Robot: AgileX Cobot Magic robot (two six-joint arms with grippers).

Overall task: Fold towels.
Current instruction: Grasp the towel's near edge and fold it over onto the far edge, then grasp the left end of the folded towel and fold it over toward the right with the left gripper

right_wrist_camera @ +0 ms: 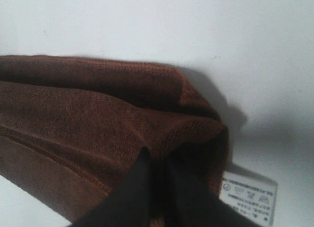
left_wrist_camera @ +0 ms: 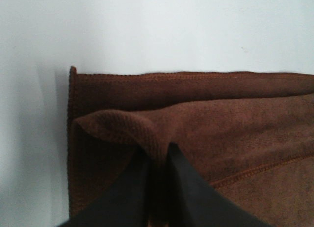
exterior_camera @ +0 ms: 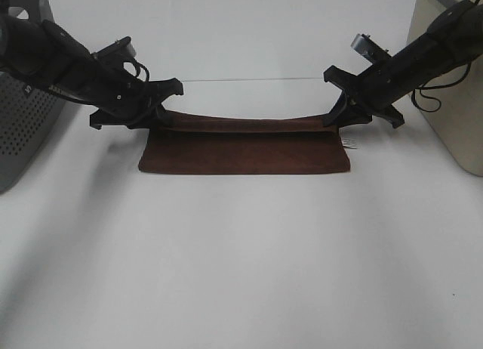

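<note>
White bench [exterior_camera: 241,273], brown towel [exterior_camera: 245,156] at mid-frame, partly folded.
Left end effector [exterior_camera: 151,111] and right end effector [exterior_camera: 349,107] each pinched a rear corner, the raised edge sagging between them. Uneven pulling could skew the fold; a shallow pinch might slip. The white care label [right_wrist_camera: 248,192] by the right corner bore print too small to read.

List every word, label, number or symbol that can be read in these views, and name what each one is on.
White care label at the corner of the brown towel: rows of small print and a row of laundry symbols, all too blurred to read.
No other writing shows in any view.
</note>
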